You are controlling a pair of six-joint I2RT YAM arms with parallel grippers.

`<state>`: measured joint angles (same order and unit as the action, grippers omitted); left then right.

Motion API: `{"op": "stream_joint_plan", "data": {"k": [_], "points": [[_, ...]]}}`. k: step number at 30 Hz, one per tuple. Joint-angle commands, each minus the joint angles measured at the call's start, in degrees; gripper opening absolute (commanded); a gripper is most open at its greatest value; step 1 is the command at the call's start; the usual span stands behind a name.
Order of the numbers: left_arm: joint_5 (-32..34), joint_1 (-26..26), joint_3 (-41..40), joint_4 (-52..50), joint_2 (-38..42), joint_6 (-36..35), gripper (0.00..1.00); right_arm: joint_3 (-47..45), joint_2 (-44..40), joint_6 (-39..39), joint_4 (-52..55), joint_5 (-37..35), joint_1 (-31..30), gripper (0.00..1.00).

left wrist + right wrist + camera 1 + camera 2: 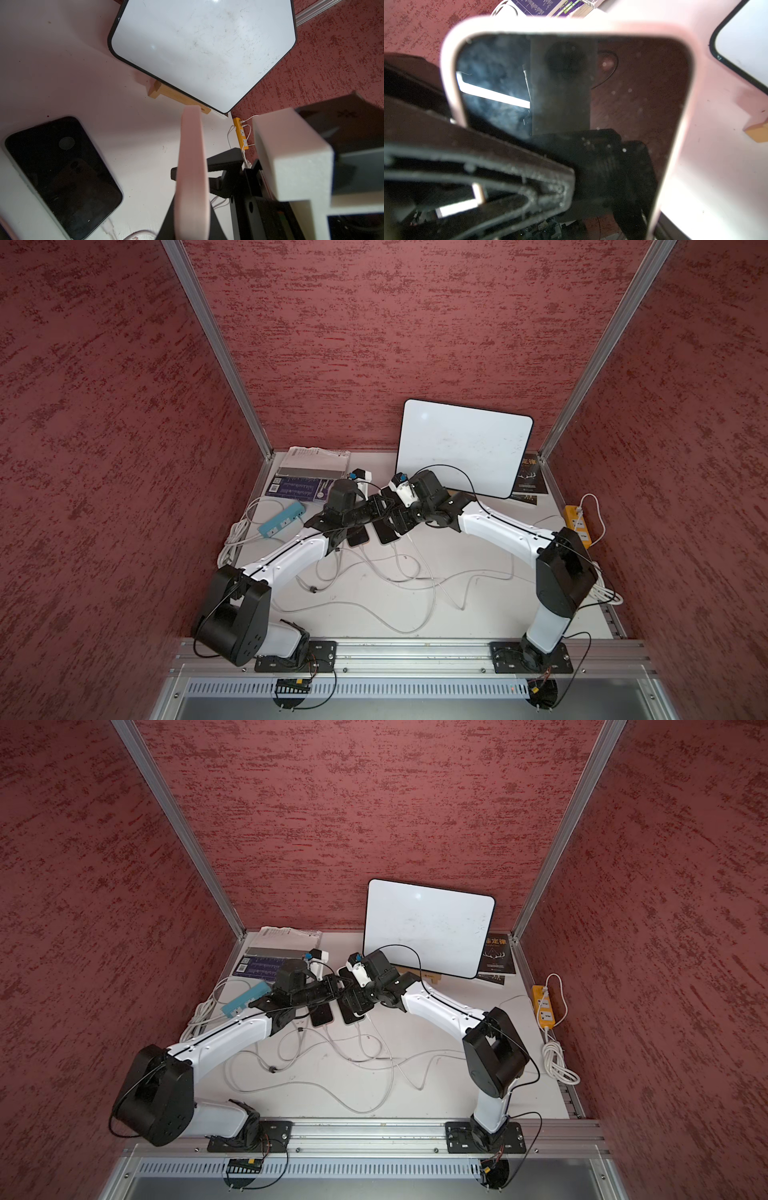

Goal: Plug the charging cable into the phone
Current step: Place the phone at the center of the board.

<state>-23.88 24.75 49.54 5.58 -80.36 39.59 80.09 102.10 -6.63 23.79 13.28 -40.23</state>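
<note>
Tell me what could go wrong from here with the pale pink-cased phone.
The left tool clamps the pale pink-cased phone edge-on; it may slip or twist when the right arm presses in. The loose white cables tangled on the white table could snag either arm.

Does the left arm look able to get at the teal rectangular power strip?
Probably not yet: the left gripper is shut on the pink-cased phone, though the teal strip lies uncovered nearby.
</note>
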Motion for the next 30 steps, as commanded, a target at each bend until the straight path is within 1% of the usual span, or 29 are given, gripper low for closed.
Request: {"op": "stream_joint_plan", "data": {"k": [1,2,3,4,5,7,8,12,17,21,25,30], "points": [[-2.8,0.3,0.6,3.8,1.8,0.3,0.0,1.2,-0.2,0.4,-1.1,-2.0,0.6,0.55],[-2.8,0.2,0.8,3.5,1.7,0.2,0.0,1.2,-0.3,0.2,-1.1,-2.2,0.7,0.51],[-2.6,0.2,1.1,3.1,1.6,0.2,0.05,1.2,-0.3,0.1,-1.1,-2.6,0.8,0.5],[-2.4,0.2,1.3,2.7,1.5,0.2,0.2,1.3,-0.4,-0.2,-1.0,-3.1,1.0,0.49],[-2.0,0.2,1.7,2.1,1.4,0.1,0.47,1.5,-0.3,-0.4,-0.7,-3.6,1.3,0.49],[-0.7,0.2,2.6,0.1,1.3,0.0,0.93,1.8,-0.2,-0.9,-0.1,-4.8,2.2,0.49],[0.3,0.1,3.1,-1.3,1.4,-0.2,0.99,2.0,-0.1,-1.1,0.5,-5.7,2.8,0.49],[5.5,-0.2,3.6,-6.0,3.0,-0.7,1.0,4.8,1.9,-0.4,5.5,-11.6,4.9,0.49],[12.3,-1.2,0.4,-8.6,8.1,-0.5,1.0,6.4,5.1,0.2,8.4,-16.9,8.1,0.5],[15.5,-1.9,-2.0,-11.2,12.5,-2.6,1.0,8.6,9.8,1.3,10.5,-16.6,9.3,0.5],[18.5,-2.4,-3.9,-14.5,14.9,-4.8,1.0,8.5,12.1,0.9,10.6,-15.2,9.3,0.51],[22.1,-3.0,-6.5,-16.2,17.2,-6.1,1.0,8.7,14.9,0.8,11.3,-15.6,9.3,0.54]]}}
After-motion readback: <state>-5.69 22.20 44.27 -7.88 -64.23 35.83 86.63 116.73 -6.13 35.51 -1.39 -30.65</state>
